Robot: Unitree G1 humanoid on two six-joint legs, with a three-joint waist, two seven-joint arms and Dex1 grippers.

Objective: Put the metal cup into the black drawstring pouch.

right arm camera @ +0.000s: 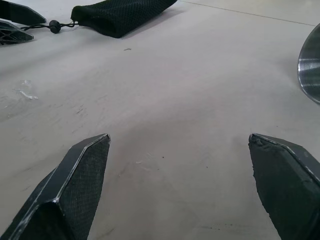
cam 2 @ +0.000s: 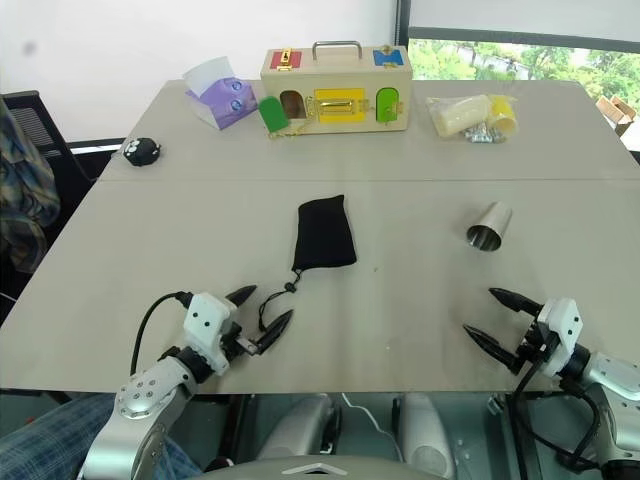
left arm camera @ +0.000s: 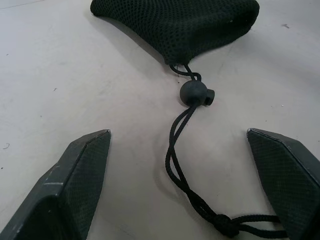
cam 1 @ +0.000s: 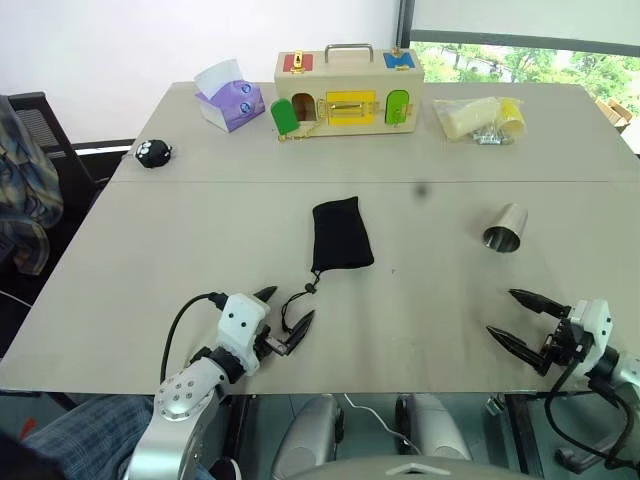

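The black drawstring pouch (cam 1: 341, 235) lies flat mid-table, its cord and round toggle (left arm camera: 196, 93) trailing toward me. My left gripper (cam 1: 285, 311) is open at the near left, its fingertips (left arm camera: 85, 165) on either side of the cord's end. The metal cup (cam 1: 504, 228) lies on its side to the right, mouth facing the near edge; its rim (right arm camera: 310, 65) shows in the right wrist view. Near the front right edge my right gripper (cam 1: 518, 318) stands open and empty, short of the cup.
At the back stand a wooden latch box (cam 1: 347, 92), a purple tissue pack (cam 1: 229, 97), and a clear bag with yellow contents (cam 1: 480, 118). A small black spotted ball (cam 1: 153, 152) rests at the left. A person's plaid sleeve (cam 1: 25, 190) is at the far left.
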